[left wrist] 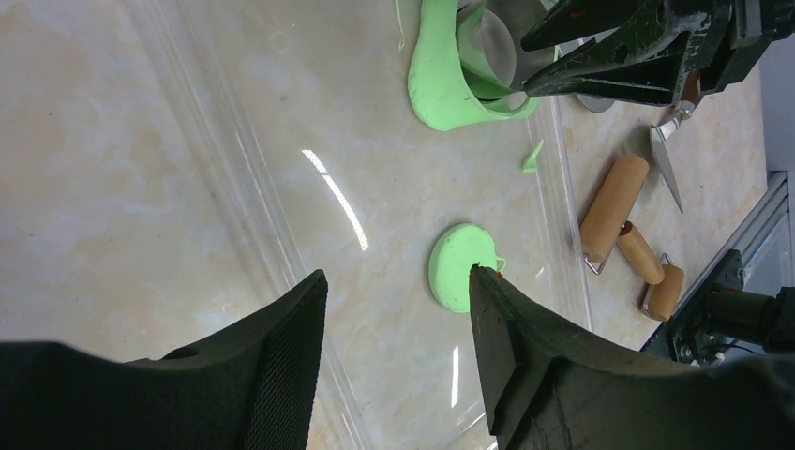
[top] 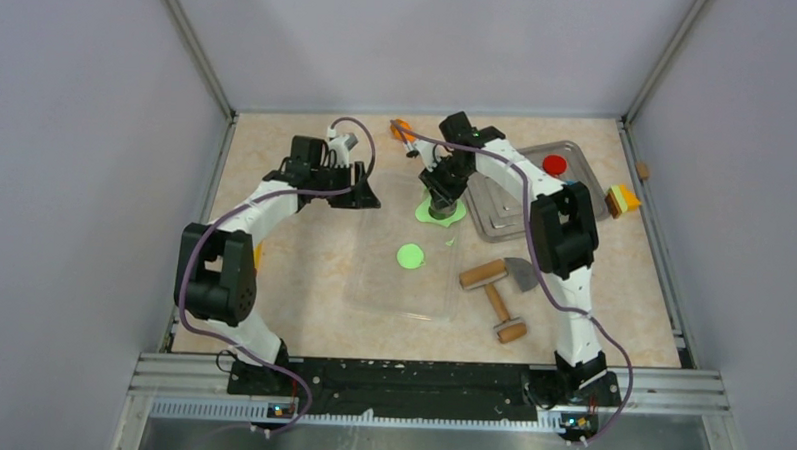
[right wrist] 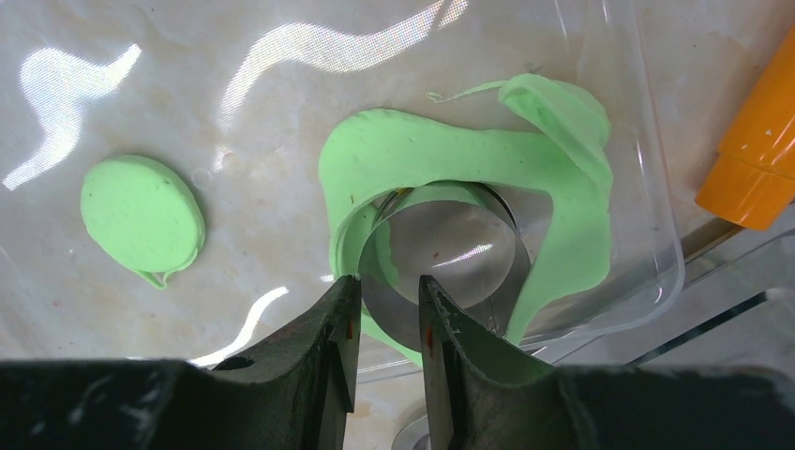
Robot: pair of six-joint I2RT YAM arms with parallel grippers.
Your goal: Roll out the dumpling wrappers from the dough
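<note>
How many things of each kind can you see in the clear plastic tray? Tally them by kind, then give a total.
Dough sheet: 1
Round wrapper: 1
Dough scrap: 1
Metal ring cutter: 1
Total: 4

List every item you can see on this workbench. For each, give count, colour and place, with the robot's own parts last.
dough: one, light lime-green sheet, far right corner of the clear mat
ring cutter: one, shiny metal, standing in the dough
dumpling wrapper: one, light green disc, mid-mat
dough scrap: one, light green, near the mat's right edge
clear mat: one, transparent, table centre
metal tray: one, silver, right of the mat
red disc: one, on the tray
wooden roller: one, light brown, right of the mat
scraper: one, grey blade, beside the roller
orange object: one, beyond the mat
orange-yellow block: one, right edge
left gripper: black, open, over the mat
right gripper: black, part open, at the cutter's rim
</note>
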